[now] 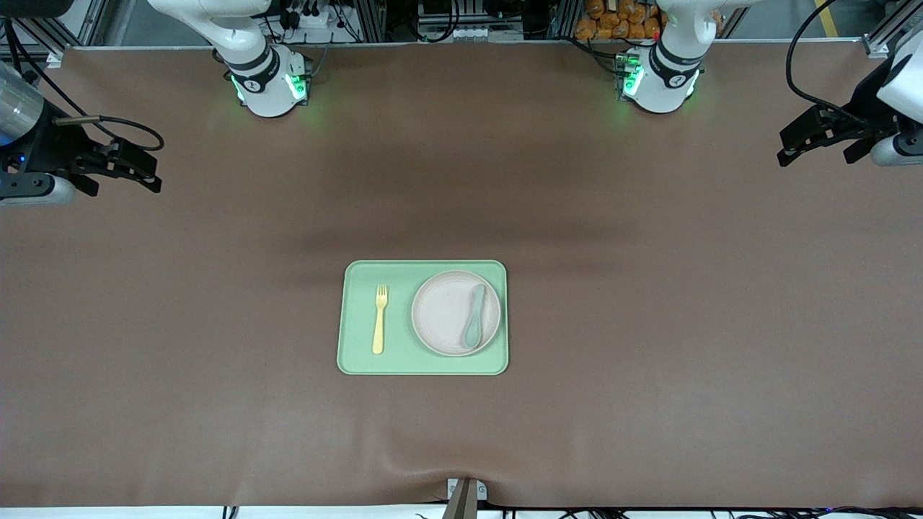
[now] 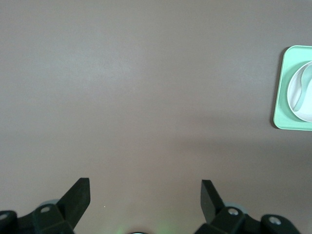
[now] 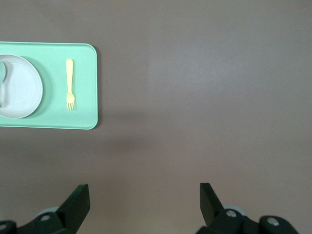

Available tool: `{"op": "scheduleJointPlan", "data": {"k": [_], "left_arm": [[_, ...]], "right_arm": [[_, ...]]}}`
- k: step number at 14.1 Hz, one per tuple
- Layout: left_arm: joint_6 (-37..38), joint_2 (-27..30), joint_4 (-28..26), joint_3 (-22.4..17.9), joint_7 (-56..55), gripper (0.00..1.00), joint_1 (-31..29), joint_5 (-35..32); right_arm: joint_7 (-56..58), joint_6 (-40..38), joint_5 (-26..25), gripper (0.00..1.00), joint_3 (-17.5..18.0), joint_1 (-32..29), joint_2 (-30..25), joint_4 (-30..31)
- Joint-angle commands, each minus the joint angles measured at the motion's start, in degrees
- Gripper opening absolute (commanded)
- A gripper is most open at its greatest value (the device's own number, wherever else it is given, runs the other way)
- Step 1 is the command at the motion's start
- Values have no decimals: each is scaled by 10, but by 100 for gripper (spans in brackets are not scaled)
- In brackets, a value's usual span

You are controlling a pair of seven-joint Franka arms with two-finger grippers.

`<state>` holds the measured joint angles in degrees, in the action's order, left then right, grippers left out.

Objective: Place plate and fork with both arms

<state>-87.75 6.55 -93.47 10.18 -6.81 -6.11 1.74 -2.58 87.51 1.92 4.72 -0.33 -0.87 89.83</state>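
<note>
Front view: the plate (image 1: pixel 456 313) and the fork (image 1: pixel 379 319) are lying side by side on a light-green tray (image 1: pixel 360 360) at the middle of the desk (image 1: pixel 649 360), the fork toward the right arm's end, the plate toward the left arm's end. A green spoon (image 1: pixel 475 315) is resting in the plate. The right end effector (image 1: pixel 137 167) and the left end effector (image 1: pixel 800 140) are hanging over bare desk at opposite ends, well apart from the tray, both empty.

Left wrist view: the left end effector (image 2: pixel 145 192) is showing its fingers spread wide, nothing between them; the plate (image 2: pixel 301 95) is appearing at the frame's edge. A sound approach would be descending over the plate's raised rim on the side away from the spoon, so the spoon is not disturbed.

Right wrist view: the right end effector (image 3: pixel 144 196) is likewise standing fully open and holding nothing; the fork (image 3: pixel 70 84) is lying flat on the tray (image 3: pixel 83 119). Because the fork is thin and flat, closing across its handle, fingers nearly touching the tray, seems advisable.
</note>
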Motion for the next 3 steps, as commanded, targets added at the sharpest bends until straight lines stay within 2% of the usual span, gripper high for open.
{"op": "scheduleJointPlan", "data": {"k": [1,3], "left_arm": [[8,-12,23,2,7,100,-6,8],[8,-12,24,2,5,100,-5,7]], "right_arm": [[-4,11,7,100,0,-5,-16,19],[-4,12,7,100,0,-5,-15,18]]}}
